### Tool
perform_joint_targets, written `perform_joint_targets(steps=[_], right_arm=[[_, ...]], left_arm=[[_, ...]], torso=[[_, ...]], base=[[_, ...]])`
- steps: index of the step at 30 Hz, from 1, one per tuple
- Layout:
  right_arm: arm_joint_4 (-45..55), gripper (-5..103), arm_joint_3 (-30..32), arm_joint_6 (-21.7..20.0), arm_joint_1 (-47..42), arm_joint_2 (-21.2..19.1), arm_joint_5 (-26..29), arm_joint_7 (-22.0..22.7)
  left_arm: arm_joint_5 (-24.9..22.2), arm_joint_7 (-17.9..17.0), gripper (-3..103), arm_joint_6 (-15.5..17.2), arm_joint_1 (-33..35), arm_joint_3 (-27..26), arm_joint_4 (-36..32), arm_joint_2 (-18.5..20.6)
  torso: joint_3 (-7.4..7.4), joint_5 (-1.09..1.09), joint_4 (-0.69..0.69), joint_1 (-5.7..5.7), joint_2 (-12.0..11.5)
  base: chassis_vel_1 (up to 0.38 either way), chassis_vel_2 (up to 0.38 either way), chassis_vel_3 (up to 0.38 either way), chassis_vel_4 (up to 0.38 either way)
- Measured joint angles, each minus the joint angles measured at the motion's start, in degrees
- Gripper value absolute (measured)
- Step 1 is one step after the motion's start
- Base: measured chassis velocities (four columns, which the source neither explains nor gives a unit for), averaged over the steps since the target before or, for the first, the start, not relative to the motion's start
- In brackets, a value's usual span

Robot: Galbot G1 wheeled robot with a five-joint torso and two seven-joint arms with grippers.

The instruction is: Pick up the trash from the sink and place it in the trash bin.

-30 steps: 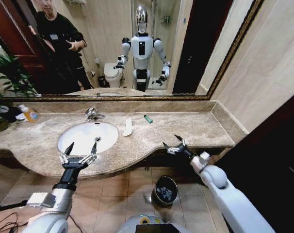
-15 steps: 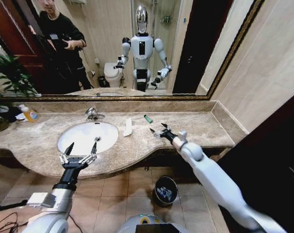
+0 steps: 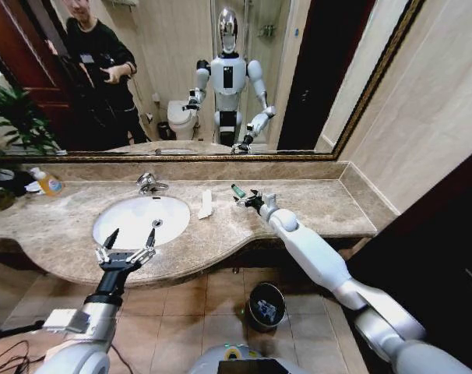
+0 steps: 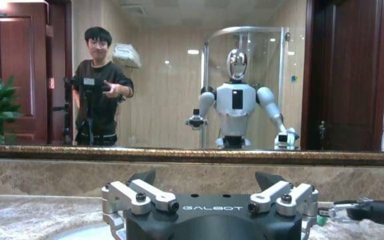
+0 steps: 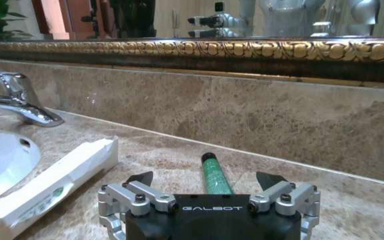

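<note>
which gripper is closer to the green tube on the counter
Right. The right gripper is open right at the green tube; the left gripper hovers open far off at the sink's front edge.

A small green cylinder (image 5: pixel 216 175) with a dark end lies flat on the marble counter (image 3: pixel 314 204), directly ahead of the right claw (image 3: pixel 246 199) and pointing between its spread fingers. Just to that claw's side, toward the basin, a flat white paper packet (image 3: pixel 206 204) rests on the counter at the rim of the white oval sink (image 3: pixel 139 220). Down on the tiled floor, well below and behind the claw, stands the round dark trash bin (image 3: pixel 265 305) with a shiny rim.
</note>
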Motion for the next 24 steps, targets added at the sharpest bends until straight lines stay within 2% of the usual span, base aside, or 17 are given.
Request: perform_joint_targets(steps=[7,11,13,16,19,22,24], right_arm=[[-7.14,102,0.09,0.2,3.0,3.86,-0.64,-0.39],[-9.79,94,0.08,0.43,4.5,5.45,-1.07,-0.68],[-10.55,86,-0.17,0.48,4.96,5.93,-1.27,-0.75],[-10.89,82,-0.46,0.48,5.06,6.04,-1.43,-0.78],[-11.26,65,-0.65,0.83,4.97,6.02,-2.52,-0.8],[-11.22,60,-0.73,1.11,4.37,5.61,-3.33,-0.93],[-11.37,51,-0.76,1.25,4.17,5.47,-3.75,-0.94]], left_arm=[[0.0,0.0,100,0.0,0.0,0.0,0.0,0.0],[0.0,0.0,100,0.0,0.0,0.0,0.0,0.0],[0.0,0.0,100,0.0,0.0,0.0,0.0,0.0],[0.0,0.0,100,0.0,0.0,0.0,0.0,0.0],[0.0,0.0,100,0.0,0.0,0.0,0.0,0.0],[0.0,0.0,100,0.0,0.0,0.0,0.0,0.0],[0.0,0.0,100,0.0,0.0,0.0,0.0,0.0]], torso=[[0.0,0.0,0.0,0.0,0.0],[0.0,0.0,0.0,0.0,0.0],[0.0,0.0,0.0,0.0,0.0],[0.0,0.0,0.0,0.0,0.0],[0.0,0.0,0.0,0.0,0.01],[0.0,0.0,0.0,0.0,0.01],[0.0,0.0,-0.01,0.0,0.01]], base=[[0.0,0.0,0.0,0.0],[0.0,0.0,0.0,0.0],[0.0,0.0,0.0,0.0],[0.0,0.0,0.0,0.0],[0.0,0.0,0.0,0.0],[0.0,0.0,0.0,0.0],[0.0,0.0,0.0,0.0]])
